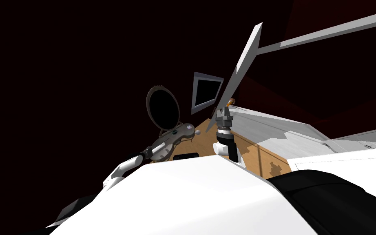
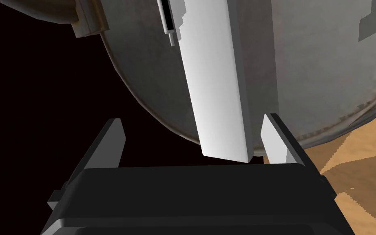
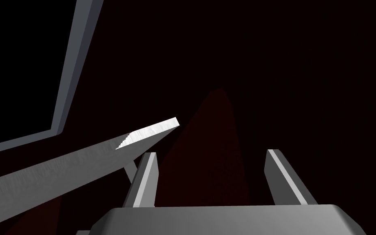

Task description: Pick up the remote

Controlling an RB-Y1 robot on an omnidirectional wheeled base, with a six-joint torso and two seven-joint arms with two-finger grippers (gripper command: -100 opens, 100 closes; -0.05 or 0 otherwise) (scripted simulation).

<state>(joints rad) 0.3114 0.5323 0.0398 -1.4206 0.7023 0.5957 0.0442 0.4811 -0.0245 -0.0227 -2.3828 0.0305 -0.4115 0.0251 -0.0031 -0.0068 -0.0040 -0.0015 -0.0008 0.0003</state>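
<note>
**Remote sits off-centre in the open left jaws**

Your left gripper (image 2: 193, 120) reaches in from the lower left of the head view, jaws wide and holding nothing. The remote (image 2: 213, 81), a long white bar, lies on the round grey worktop (image 2: 305, 61). It runs between the two fingers, much closer to one than the other, and I can't tell whether it touches. If you close now, that near finger will likely meet it first and swivel or shove it. Its end lies near the worktop's rim, so a push could tip it onto the tan floor (image 2: 358, 179). Centre first. Your right gripper (image 3: 211, 157) stands raised mid-frame in the head view, jaws wide and empty.
</note>
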